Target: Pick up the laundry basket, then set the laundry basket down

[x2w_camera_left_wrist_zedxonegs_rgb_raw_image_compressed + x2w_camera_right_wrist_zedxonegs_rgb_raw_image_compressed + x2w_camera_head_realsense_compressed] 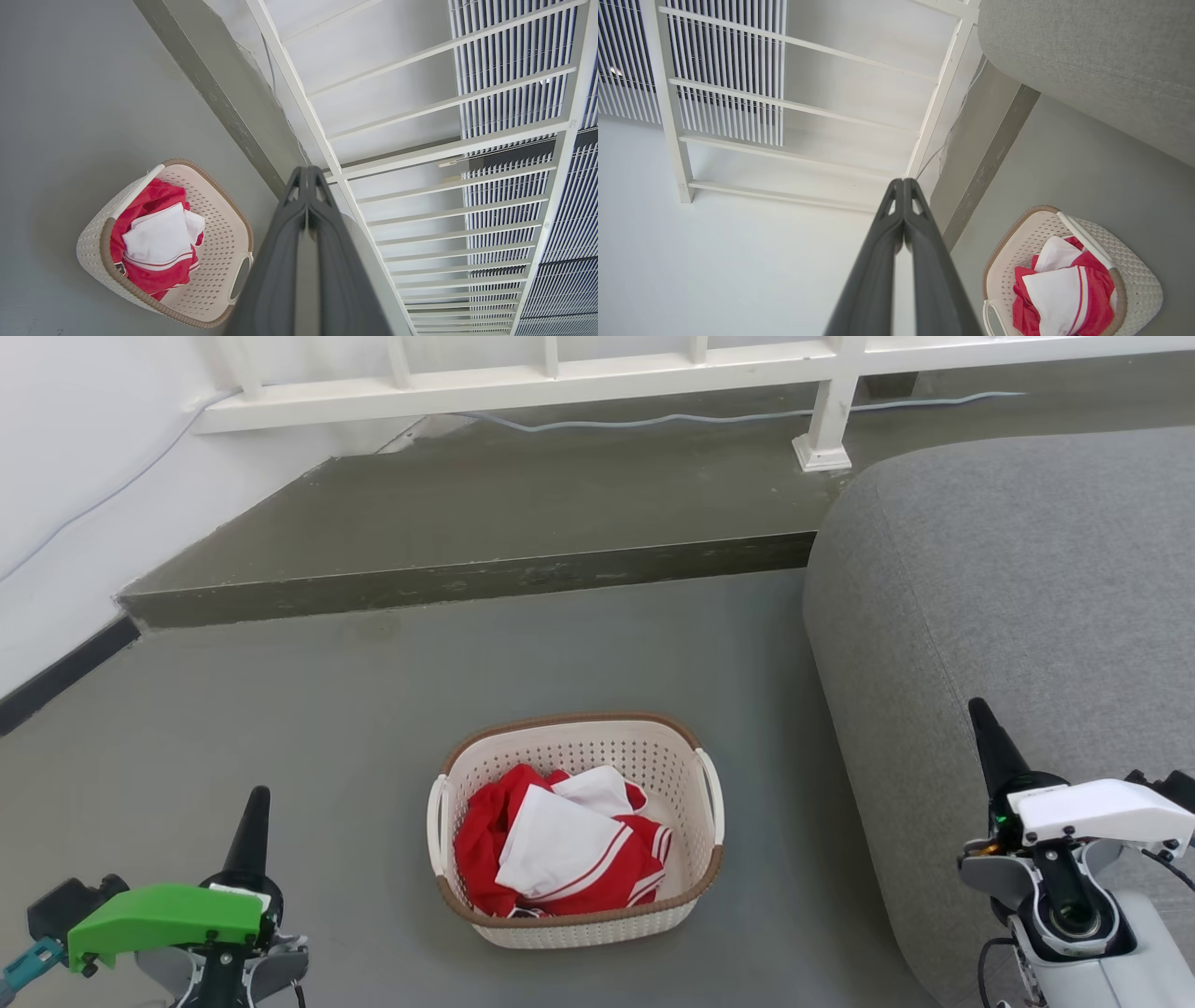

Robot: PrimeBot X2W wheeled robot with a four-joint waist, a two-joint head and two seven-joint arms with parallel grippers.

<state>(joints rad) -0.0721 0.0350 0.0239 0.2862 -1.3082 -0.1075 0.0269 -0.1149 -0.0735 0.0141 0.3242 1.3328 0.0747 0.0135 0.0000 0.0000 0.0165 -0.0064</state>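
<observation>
Laundry basket (579,930): was seen on the floor (280,728), between both hands, beside the sofa (1008,569)
Handling: judged stiff yet light, soft clothes (560,849) inside
Hold: the two side handles (435,831) were favoured
Left hand (254,812): fingers pressed together, nothing held
Right hand (990,733): likewise pressed together

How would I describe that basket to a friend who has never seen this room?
Start at the big grey sofa on the right; just left of it, on the grey floor below the step, sits the laundry basket. It is cream, full of small holes, with a brown rim and white side handles, and holds red and white clothes.
</observation>
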